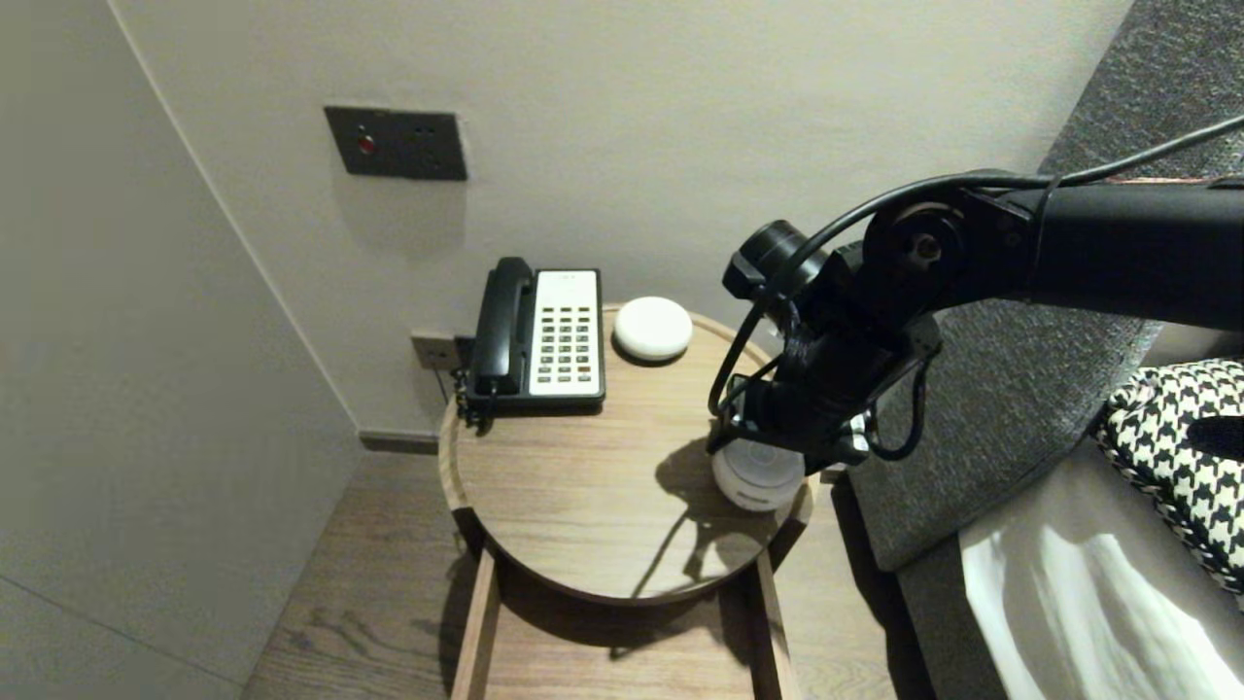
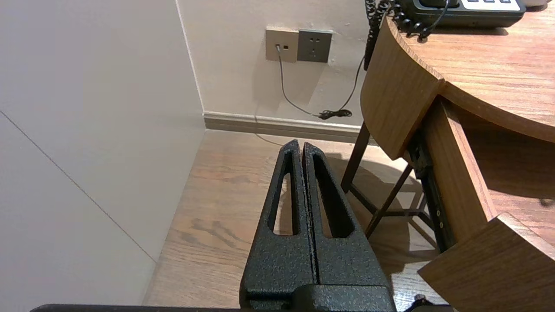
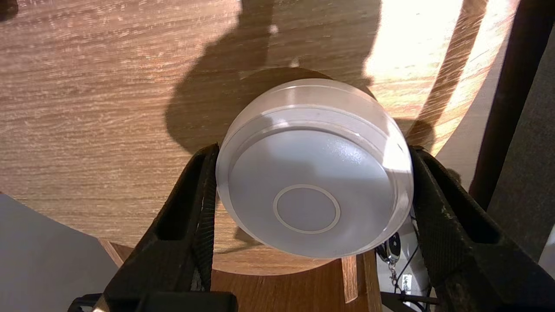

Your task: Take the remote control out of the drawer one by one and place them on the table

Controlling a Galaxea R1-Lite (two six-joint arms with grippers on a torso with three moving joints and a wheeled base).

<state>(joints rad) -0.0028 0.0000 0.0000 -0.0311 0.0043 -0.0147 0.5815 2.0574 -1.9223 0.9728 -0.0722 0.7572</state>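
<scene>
The right gripper (image 1: 777, 445) is shown lowered over a white cylinder (image 1: 756, 486) at the round table's (image 1: 583, 486) right edge; a telephone (image 1: 539, 335) and a white puck (image 1: 652, 328) are placed at its rear.

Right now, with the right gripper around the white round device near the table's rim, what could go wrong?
1. The right gripper touches the white round device only on its smooth curved wall, so it could slip or twist out.
2. It sits close to the table rim, so a slip might send it off the edge.
The left gripper hangs shut beside the table.
</scene>
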